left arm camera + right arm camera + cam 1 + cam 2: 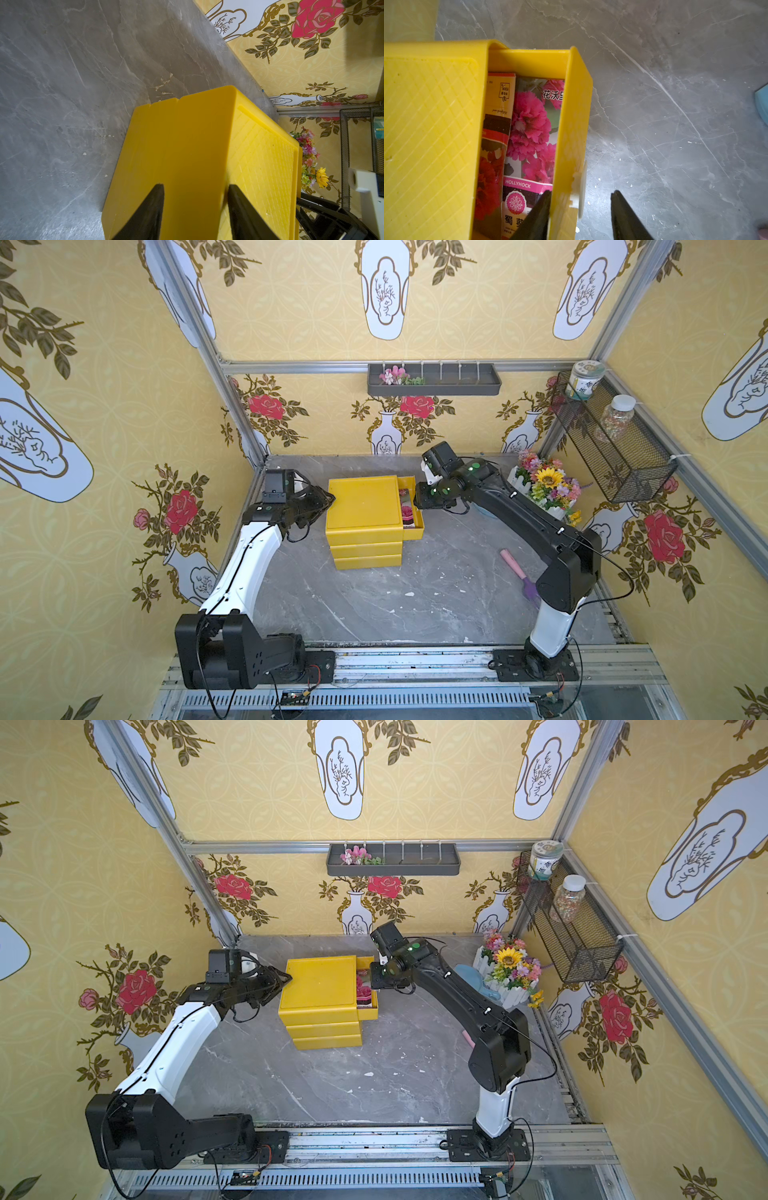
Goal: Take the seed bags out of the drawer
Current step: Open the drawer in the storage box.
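**Right gripper straddles the drawer front, seed bags just inside**

The seed bags (408, 512) lie flat in the top drawer (571, 124) of the yellow cabinet (363, 502). The drawer is pulled only partly out, toward the robot's right. Two bags show through the narrow gap. A pink hollyhock bag (529, 128) lies next to the drawer's front wall, and a red-flowered bag (492, 166) beside it is partly tucked under the cabinet top. Both run lengthwise along the front wall, so their long axis follows the slot rather than the direction of pull.

The right gripper (581, 193) is by far the nearer. Its jaws stand apart and grasp nothing. One finger (535, 214) is down inside the drawer, over one end of the hollyhock bag and close to the inner face of the front wall. The other hangs outside above the table (675, 124), clear of the white knob (580, 187). Whether the inner finger touches the bag cannot be told.

The left gripper (195, 185) sits at the cabinet's opposite side, jaws parted and tips at the side wall, holding nothing. It looks placed to brace the cabinet.

The bags lie just inward of the right gripper, across the front wall. Both fingers would probably need to be in the slot, or the drawer drawn out further, before a flat bag's edge could be pinched.
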`<state>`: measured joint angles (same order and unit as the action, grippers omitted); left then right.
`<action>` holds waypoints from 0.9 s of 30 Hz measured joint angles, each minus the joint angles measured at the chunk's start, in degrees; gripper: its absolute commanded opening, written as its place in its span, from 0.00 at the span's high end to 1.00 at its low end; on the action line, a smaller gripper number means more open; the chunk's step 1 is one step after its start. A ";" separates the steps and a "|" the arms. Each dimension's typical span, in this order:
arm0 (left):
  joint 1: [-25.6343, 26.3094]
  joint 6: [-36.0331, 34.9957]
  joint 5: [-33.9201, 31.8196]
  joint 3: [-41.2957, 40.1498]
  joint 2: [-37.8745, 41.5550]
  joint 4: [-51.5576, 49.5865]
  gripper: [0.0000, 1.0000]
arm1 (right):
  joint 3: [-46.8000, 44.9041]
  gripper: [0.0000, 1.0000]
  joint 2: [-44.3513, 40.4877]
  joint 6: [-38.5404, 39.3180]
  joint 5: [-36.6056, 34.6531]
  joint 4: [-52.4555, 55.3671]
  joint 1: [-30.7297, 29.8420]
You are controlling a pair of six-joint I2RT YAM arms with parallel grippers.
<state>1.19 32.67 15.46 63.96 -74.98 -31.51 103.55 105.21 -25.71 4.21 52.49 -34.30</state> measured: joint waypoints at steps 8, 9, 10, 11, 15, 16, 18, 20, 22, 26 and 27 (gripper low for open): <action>0.00 0.24 0.02 0.00 0.00 0.11 0.46 | 0.39 0.77 -0.09 0.17 -1.29 0.44 -0.04; 0.00 0.22 0.02 0.00 0.00 0.07 0.46 | 0.55 0.77 -0.24 0.31 -1.86 0.94 0.13; 0.00 0.22 0.02 0.00 0.00 0.07 0.46 | 0.61 0.77 -0.46 0.42 -2.62 1.44 0.37; 0.00 0.22 0.02 0.00 0.00 0.09 0.46 | 0.61 0.78 -0.68 0.48 -3.13 1.81 0.66; 0.00 0.22 0.02 0.00 -0.04 0.09 0.46 | 0.17 0.79 -1.73 0.85 -4.33 2.62 2.05; 0.00 0.22 0.02 0.00 -0.04 0.09 0.46 | -0.07 0.79 -2.01 1.14 -4.48 2.93 2.47; 0.00 0.20 0.02 0.00 -0.02 0.09 0.46 | -0.57 0.79 -2.43 1.62 -4.66 3.19 3.26; 0.00 0.20 0.02 0.00 -0.04 0.11 0.46 | -0.90 0.79 -2.71 1.81 -5.22 3.28 4.07; 0.00 0.20 0.02 0.00 -0.04 0.09 0.46 | -1.11 0.79 -2.97 1.97 -5.25 3.30 4.55; 0.00 0.17 0.09 0.00 -0.07 0.11 0.46 | -1.27 0.75 -3.17 2.01 -5.31 3.32 5.07; -0.02 0.17 0.13 0.00 -0.07 0.11 0.46 | -1.27 0.72 -3.17 2.01 -5.16 3.28 5.14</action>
<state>1.17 32.84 15.59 63.96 -75.05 -31.40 102.28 102.04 -23.70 -0.95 55.77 -29.17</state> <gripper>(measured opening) 0.539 0.238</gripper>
